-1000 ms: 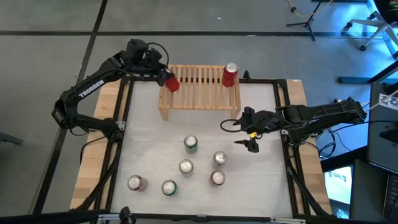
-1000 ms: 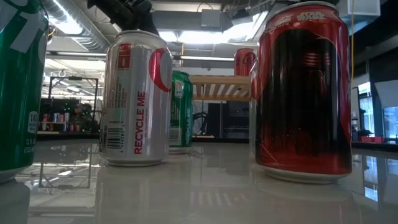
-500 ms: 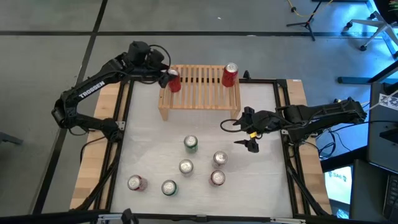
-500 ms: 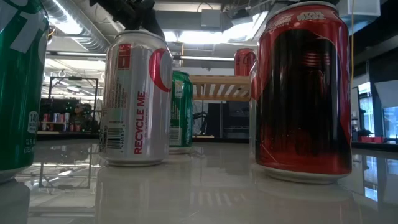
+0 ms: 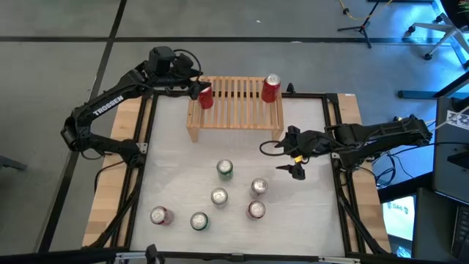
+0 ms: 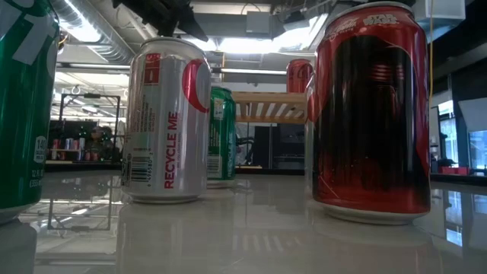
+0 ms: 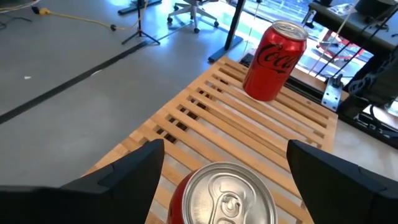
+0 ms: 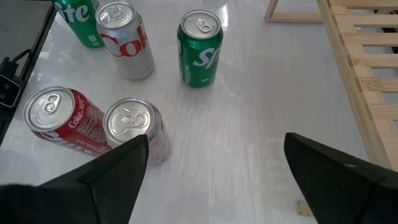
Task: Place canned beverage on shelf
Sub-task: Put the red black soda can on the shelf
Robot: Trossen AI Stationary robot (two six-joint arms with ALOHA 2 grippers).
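I see the red aluminium drink can (image 7: 225, 194) standing on the left end of the slatted light-wood shelf (image 7: 249, 134), between my left gripper's (image 7: 221, 174) wide-spread fingers. It looks rigid, smooth and slippery, probably dentable, so I'd grip mid-wall. My right gripper (image 8: 217, 180) hangs wide apart over the white table (image 8: 261, 112).

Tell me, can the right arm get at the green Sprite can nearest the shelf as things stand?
Probably yes. The right gripper hangs open over bare table beside the green Sprite can, with nothing between them; the other cans stand farther from the shelf.

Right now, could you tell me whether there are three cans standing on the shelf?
No, only two red cans stand on the shelf, one at each end.
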